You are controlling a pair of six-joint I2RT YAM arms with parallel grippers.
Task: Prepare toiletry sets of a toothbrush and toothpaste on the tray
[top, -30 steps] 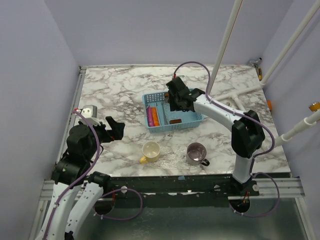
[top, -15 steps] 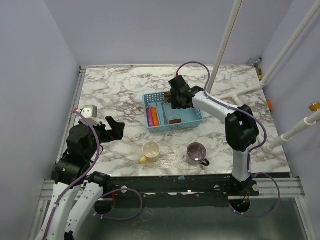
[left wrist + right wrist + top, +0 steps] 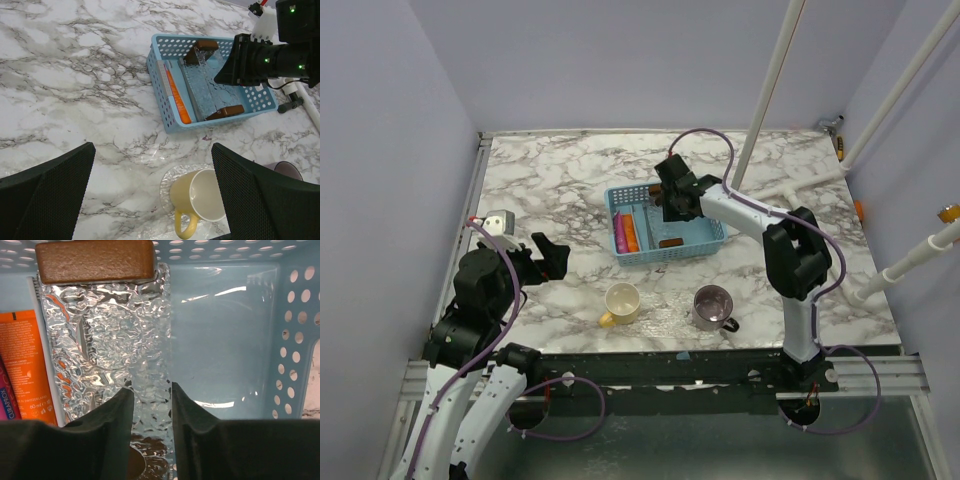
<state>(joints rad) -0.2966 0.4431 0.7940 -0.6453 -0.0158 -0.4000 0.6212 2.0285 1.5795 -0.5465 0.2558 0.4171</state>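
While the left tool (image 3: 152, 147) gapes empty, the right tool (image 3: 152, 388) hangs narrowly parted over foil (image 3: 105, 335), grip unclear. Only its wrist view shows that.

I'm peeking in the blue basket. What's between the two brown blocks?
Crinkly silver foil lies between the far brown block and the near brown block, shown in the left wrist view.

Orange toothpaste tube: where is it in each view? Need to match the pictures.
Top external: the orange toothpaste tube lies lengthwise in the left part of the tray, picture centre.
Left wrist: the tube runs along the tray's left wall, upper middle.
Right wrist: the tube sits at the left edge, partly cut off.
Shared landmark: the light blue perforated tray.
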